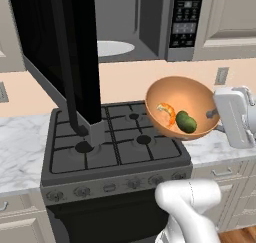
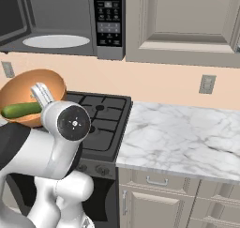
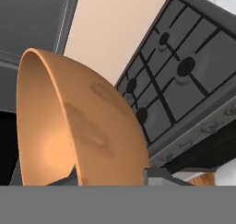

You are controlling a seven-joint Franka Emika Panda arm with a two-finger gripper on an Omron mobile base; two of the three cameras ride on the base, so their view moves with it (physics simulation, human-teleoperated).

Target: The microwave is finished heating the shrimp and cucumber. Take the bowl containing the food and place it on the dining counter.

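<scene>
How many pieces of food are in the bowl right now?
2: the shrimp lies left of the cucumber inside the tilted bowl, held above the stove. More could hide behind the rim.

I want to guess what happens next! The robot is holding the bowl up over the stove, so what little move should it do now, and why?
Probably carry the bowl slowly away from the stove, keeping it level. The gripper is clamped on its rim, the bowl is already out of the open microwave, and it tilts, with the shrimp and cucumber lying low inside. A quick swing might spill them.
</scene>
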